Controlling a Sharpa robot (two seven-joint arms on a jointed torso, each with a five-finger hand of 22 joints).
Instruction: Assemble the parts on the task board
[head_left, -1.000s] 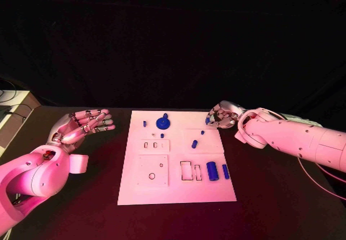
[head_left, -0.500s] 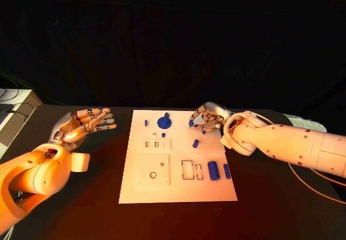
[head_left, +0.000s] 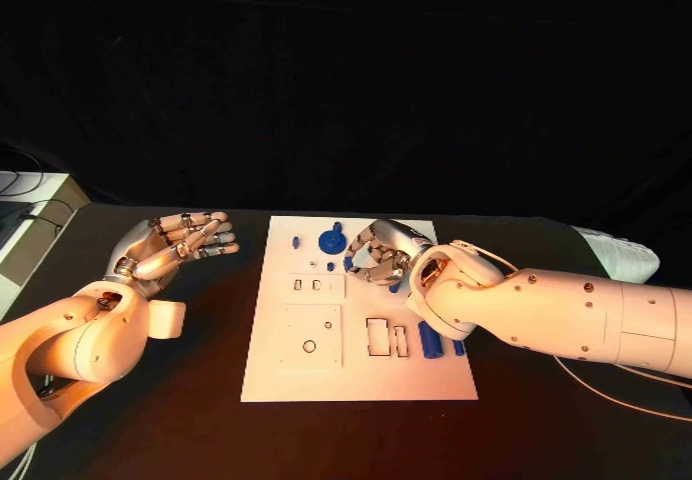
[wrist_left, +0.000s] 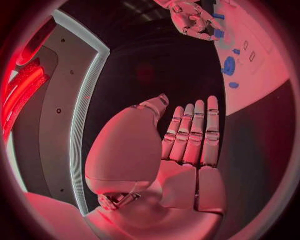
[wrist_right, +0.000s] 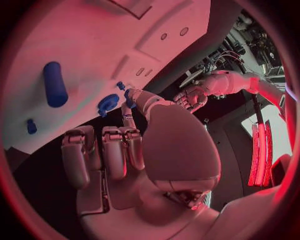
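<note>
A: Where is the board?
B: The white board (head_left: 361, 380) lies flat in the middle of the black counter (head_left: 577, 430), in the centre of the head view. Small blue parts lie on it.

A: Which parts?
B: A round blue wheel (head_left: 332, 241) sits near the board's upper edge, with a small blue peg (head_left: 296, 242) just to its left. Lower right on the board, a blue cylinder (head_left: 428, 340) lies beside white slots, partly behind the right arm. In the right wrist view the cylinder (wrist_right: 54, 83) lies on the white plate, well apart from the wheel (wrist_right: 108, 103).

A: And the right hand?
B: The right hand (head_left: 382, 255) hangs over the upper middle of the board, just right of the wheel, fingers curled downward. Something blue shows at its fingertips: it most likely holds a small part.

A: The left hand?
B: The left hand (head_left: 173, 245) is at the left of the frame, off the board, above the counter. Its fingers are stretched out, side by side, palm showing, holding nothing. The left wrist view shows the same flat hand (wrist_left: 187, 145), with the board (wrist_left: 262, 80) off at the upper right.
</note>
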